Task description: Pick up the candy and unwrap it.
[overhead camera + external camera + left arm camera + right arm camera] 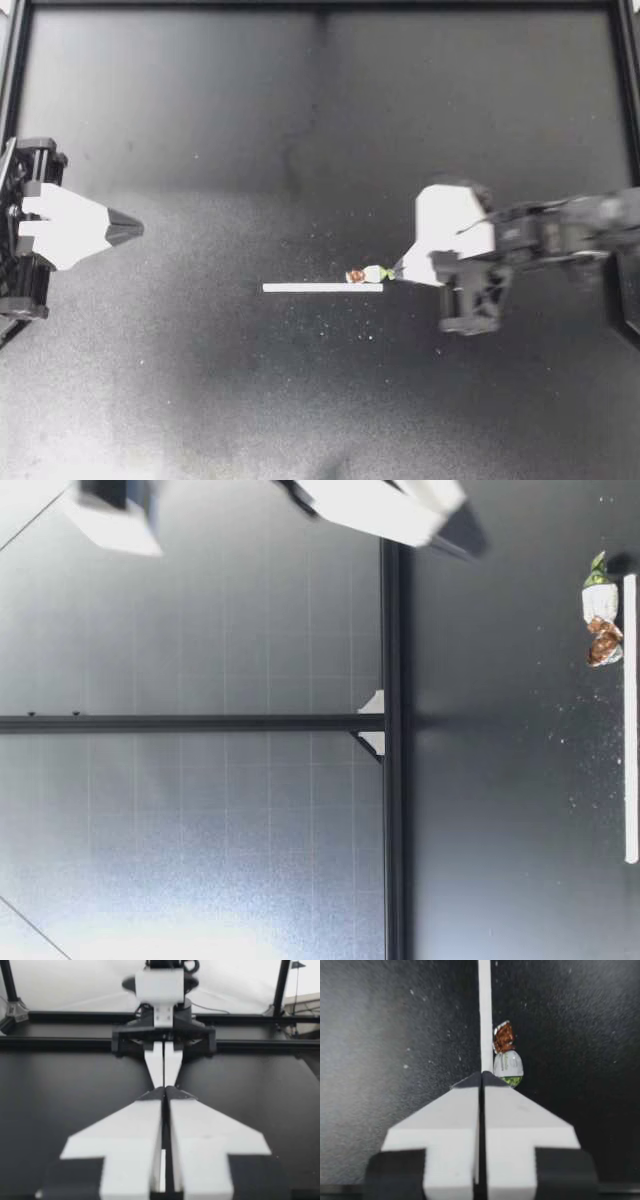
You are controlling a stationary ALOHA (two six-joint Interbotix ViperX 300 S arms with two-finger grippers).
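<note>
My left arm comes in high from its side of the tabletop (300, 120) and stops near the edge. The left gripper (135, 229) points toward the middle with its jaws pressed together and nothing between them. My right arm reaches in from the opposite side, well past its own edge, and the right gripper (400, 270) points down at a slant toward the tabletop, its jaws also closed flat against each other and empty. In the low view that gripper (465, 530) hangs above the tabletop rather than resting on it. The candy (368, 274) lies on the tabletop near the centre, just ahead of the right gripper's tip and slightly to one side of it. It is well apart from the left gripper. In the right wrist view the candy (506, 1060) has its green twisted end nearest the jaws and its brown end farther away. It lies lengthwise against a white strip (322, 288), which runs straight ahead from the closed tip. There is one candy, one white strip, and two grippers.
</note>
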